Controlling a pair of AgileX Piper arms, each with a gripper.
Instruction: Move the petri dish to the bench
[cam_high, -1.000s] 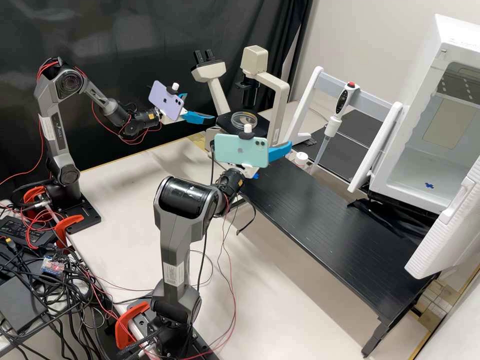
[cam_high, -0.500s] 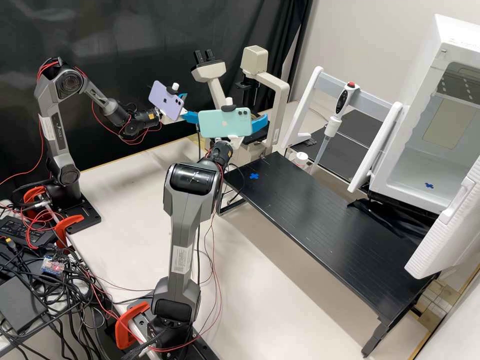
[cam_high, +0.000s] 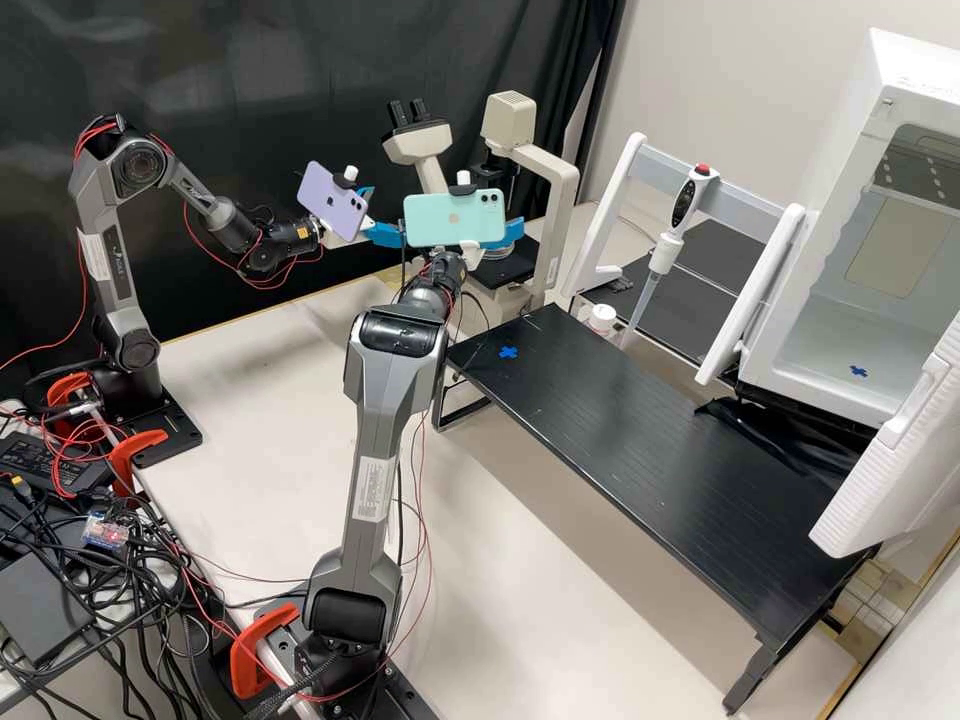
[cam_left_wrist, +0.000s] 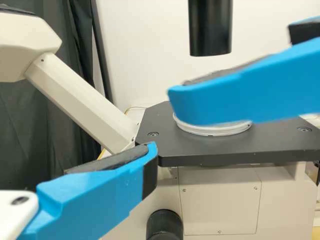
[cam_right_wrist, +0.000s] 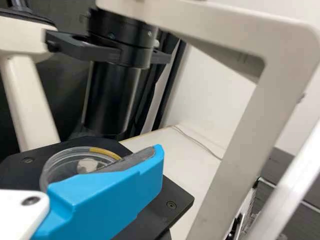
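Dish: one shallow, clear round (cam_right_wrist: 65, 162), laid flat on the stage (cam_left_wrist: 160, 125) of the microscope (cam_high: 512, 118), under the black tube (cam_left_wrist: 210, 27).
Handling: light and stiff, by its look; thin plastic may be slippery to the pads and could crack if squeezed hard.
Hold: best taken low on the side wall, across the full width, and kept level, as the upper part may lift off if it is a loose lid.
Right gripper (cam_left_wrist: 231, 64): fingers set wide, nothing held; in the left wrist view the nearer finger passes across the dish. Whether the dish is touched cannot be told.
Left gripper (cam_high: 386, 213): fingers parted, nothing held, beside the microscope.
Bench (cam_high: 620, 450): still to be supplied with the dish; the blue cross (cam_high: 509, 352) may be meant as the spot.
Count: one dish, one microscope, one pipette (cam_high: 662, 256), two grippers, two blue crosses, the second in the cabinet (cam_high: 830, 330).
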